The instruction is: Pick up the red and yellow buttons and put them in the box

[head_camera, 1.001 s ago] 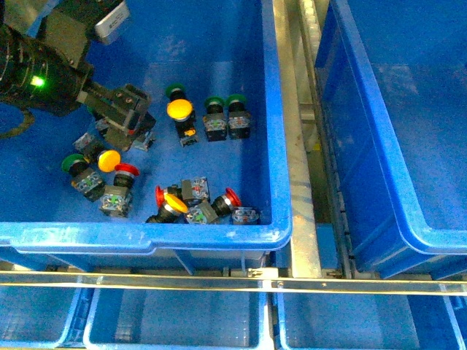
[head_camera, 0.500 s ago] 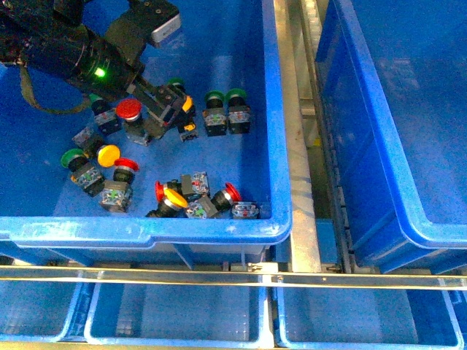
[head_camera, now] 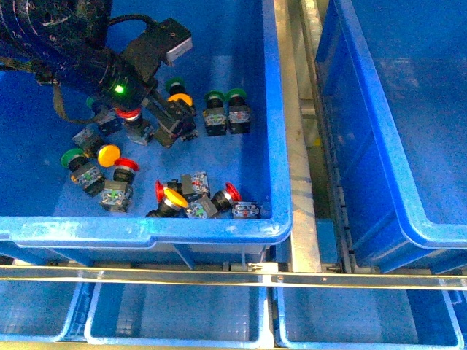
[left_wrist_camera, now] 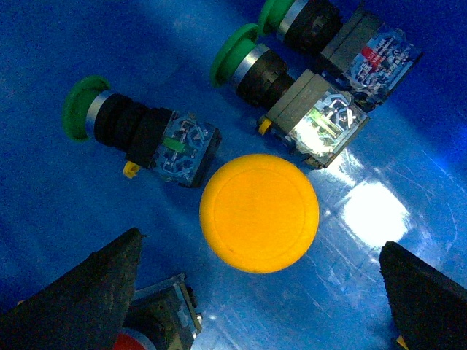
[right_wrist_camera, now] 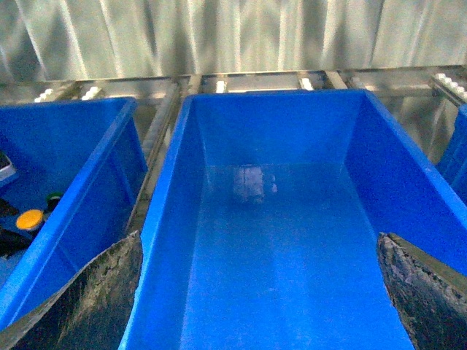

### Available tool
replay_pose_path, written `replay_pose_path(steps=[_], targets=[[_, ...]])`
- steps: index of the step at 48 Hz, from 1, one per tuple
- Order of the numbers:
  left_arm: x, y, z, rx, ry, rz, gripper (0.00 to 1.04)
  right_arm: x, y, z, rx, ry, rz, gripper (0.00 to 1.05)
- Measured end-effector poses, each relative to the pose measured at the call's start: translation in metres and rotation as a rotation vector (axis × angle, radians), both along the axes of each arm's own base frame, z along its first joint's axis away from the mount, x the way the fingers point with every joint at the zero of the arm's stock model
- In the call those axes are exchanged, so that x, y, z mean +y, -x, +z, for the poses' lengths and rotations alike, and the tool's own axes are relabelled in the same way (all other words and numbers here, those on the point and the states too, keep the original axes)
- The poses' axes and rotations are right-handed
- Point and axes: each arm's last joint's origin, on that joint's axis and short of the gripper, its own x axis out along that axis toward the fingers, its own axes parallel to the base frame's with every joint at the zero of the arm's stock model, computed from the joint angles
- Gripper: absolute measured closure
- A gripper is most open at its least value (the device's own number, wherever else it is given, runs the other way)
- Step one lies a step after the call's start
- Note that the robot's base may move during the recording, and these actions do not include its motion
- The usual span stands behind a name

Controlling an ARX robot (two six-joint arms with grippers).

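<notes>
my left gripper (head_camera: 175, 125) hung over the yellow button (left_wrist_camera: 259, 213) with its jaws spread wide and nothing between them. the button stood cap-up on the crate (head_camera: 146, 232) floor, away from its walls and not yet in the box (right_wrist_camera: 277, 219). i judged crowding the risk: a green button (left_wrist_camera: 139, 135) lay just beside the cap and a red button (left_wrist_camera: 128, 340) sat by one finger, so a closing finger could strike a neighbour, tip the yellow one or pinch two. the right gripper (right_wrist_camera: 259, 248), also spread and empty, hung over the box.

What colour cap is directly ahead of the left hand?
The button cap is yellow, clearest in the left wrist view.
</notes>
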Motion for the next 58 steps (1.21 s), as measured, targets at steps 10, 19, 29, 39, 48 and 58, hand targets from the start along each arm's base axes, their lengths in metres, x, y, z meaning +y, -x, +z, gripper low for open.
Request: replay_pose_path(steps=[10,19,29,39,48,58], targets=[[-0.004,-0.001,-0.004,-0.002,0.004,-0.009,0.08,0.0,0.0,0.0,0.0,0.0,0.0,0.07],[-0.008,-0.006,-0.004,-0.016,0.006,-0.015,0.08,0.0,0.0,0.0,0.0,0.0,0.0,0.07],[-0.013,-0.014,-0.003,-0.039,0.013,-0.017,0.08,0.0,0.0,0.0,0.0,0.0,0.0,0.07],[-0.014,-0.014,-0.003,-0.032,0.024,-0.01,0.08,0.0,0.0,0.0,0.0,0.0,0.0,0.07],[-0.014,-0.014,-0.004,-0.029,0.023,-0.004,0.27,0.0,0.0,0.0,0.0,0.0,0.0,0.07],[-0.012,-0.014,-0.01,-0.013,0.021,0.013,0.62,0.0,0.0,0.0,0.0,0.0,0.0,0.07]])
